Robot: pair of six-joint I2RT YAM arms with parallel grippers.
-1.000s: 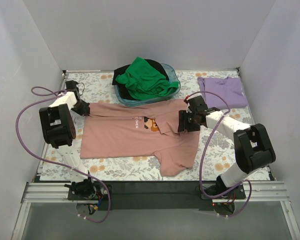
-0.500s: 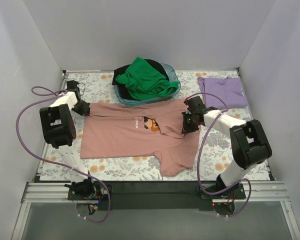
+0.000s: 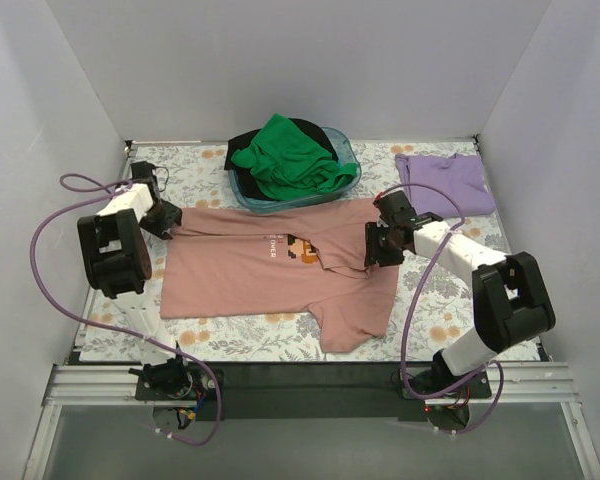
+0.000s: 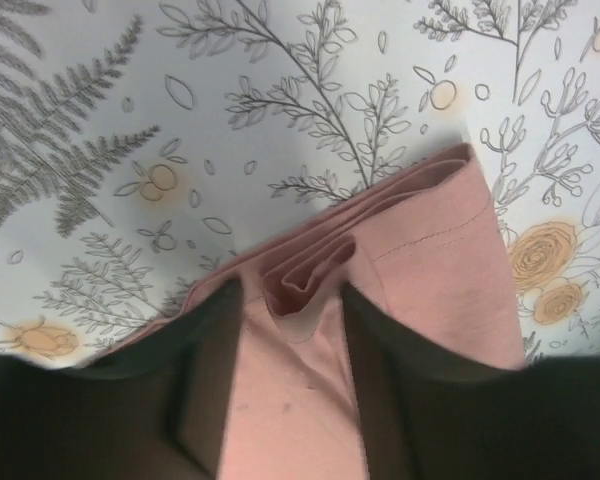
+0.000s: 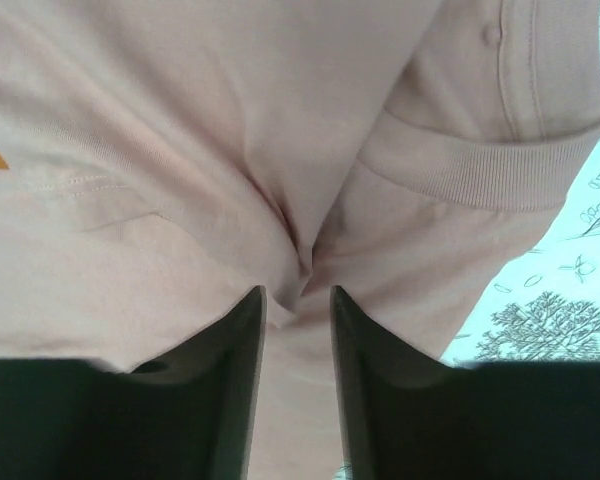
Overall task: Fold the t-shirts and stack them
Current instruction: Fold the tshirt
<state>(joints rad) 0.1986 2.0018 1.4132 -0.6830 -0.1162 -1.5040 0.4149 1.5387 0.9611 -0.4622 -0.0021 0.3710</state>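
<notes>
A dusty pink t-shirt (image 3: 250, 270) with a small pixel graphic lies spread across the floral table, one sleeve pointing toward the near edge. My left gripper (image 3: 167, 225) sits at its far left corner. In the left wrist view the jaws (image 4: 290, 290) stand apart over a bunched fold of pink cloth (image 4: 440, 260). My right gripper (image 3: 372, 248) rests on the shirt's right side near the collar. Its jaws (image 5: 297, 292) are apart, with a pinched crease of the cloth (image 5: 180, 150) just ahead of them. A folded lavender t-shirt (image 3: 445, 185) lies at the far right.
A blue basin (image 3: 352, 160) at the back middle holds a crumpled green t-shirt (image 3: 290, 158) on top of a black one (image 3: 245, 140). White walls enclose the table on three sides. Purple cables loop beside both arms.
The right arm's elbow has swung slightly outward while its gripper stays on the shirt's right side. The left arm and the pink shirt have hardly moved.
</notes>
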